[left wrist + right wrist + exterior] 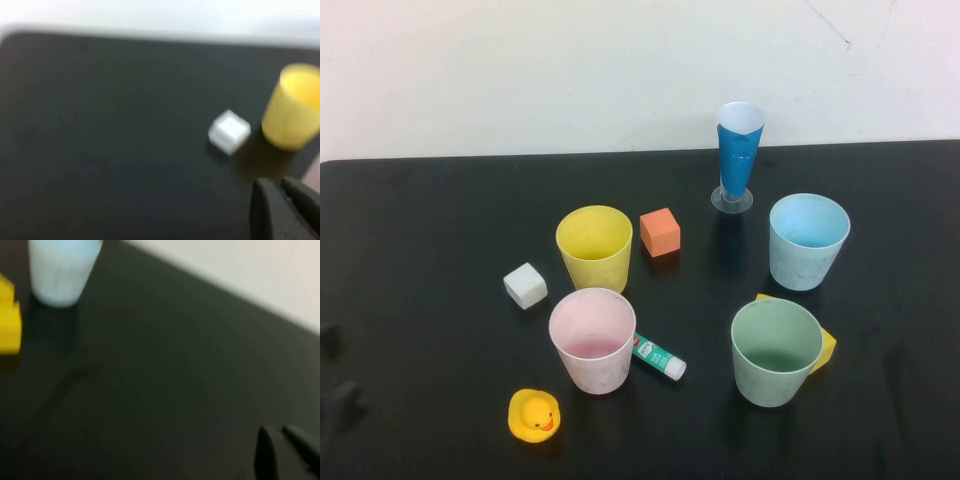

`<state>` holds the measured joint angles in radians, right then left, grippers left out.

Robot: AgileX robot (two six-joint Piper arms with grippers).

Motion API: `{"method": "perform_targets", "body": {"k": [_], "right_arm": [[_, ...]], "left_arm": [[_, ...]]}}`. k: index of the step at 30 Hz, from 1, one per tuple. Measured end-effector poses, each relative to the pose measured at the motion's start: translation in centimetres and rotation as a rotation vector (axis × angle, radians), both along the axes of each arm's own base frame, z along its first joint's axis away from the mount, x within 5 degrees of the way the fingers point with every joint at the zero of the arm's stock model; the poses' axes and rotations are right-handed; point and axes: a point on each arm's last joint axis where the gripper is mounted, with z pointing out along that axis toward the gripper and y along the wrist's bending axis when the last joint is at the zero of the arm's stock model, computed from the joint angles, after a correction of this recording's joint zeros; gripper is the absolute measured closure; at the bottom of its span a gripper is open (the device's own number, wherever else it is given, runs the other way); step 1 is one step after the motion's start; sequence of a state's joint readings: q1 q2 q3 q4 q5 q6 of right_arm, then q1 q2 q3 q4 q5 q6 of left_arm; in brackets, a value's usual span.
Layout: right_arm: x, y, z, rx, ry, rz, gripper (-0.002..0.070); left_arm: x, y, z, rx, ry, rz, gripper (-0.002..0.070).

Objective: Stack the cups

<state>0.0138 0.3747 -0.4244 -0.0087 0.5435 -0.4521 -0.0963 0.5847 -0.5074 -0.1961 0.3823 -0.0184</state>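
Duck lower left; pink cup, yellow cup, blue cup, green cup apart, unstacked. Left gripper & right gripper off-table, both closed, empty.

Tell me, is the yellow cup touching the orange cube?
Apart. The high view shows black table between the yellow cup and the orange cube.

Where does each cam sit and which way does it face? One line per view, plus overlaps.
High: raised on the robot's side, angled down at the black table and four cups; no arm visible.
Left wrist: on the left arm, facing the white cube and yellow cup; left pincer shut, at the frame edge.
Right wrist: on the right arm, facing the light blue cup and a yellow block; right pincer shut.
Shared: high and left wrist both show the yellow cup and white cube.
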Motion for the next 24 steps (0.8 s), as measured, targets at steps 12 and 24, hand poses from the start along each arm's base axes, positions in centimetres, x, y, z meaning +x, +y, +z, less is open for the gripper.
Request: {"method": "perform_targets", "body": {"k": [12, 24], "right_arm": [[1.4, 0.3, -2.3, 0.057, 0.111, 0.004, 0.0678], [1.5, 0.3, -2.2, 0.060, 0.091, 0.005, 0.0679]], "left_arm": [[11.1, -4.4, 2.4, -0.098, 0.255, -0.377, 0.0674], [21.0, -10.1, 2.8, 0.198, 0.306, -0.552, 0.0656]]}}
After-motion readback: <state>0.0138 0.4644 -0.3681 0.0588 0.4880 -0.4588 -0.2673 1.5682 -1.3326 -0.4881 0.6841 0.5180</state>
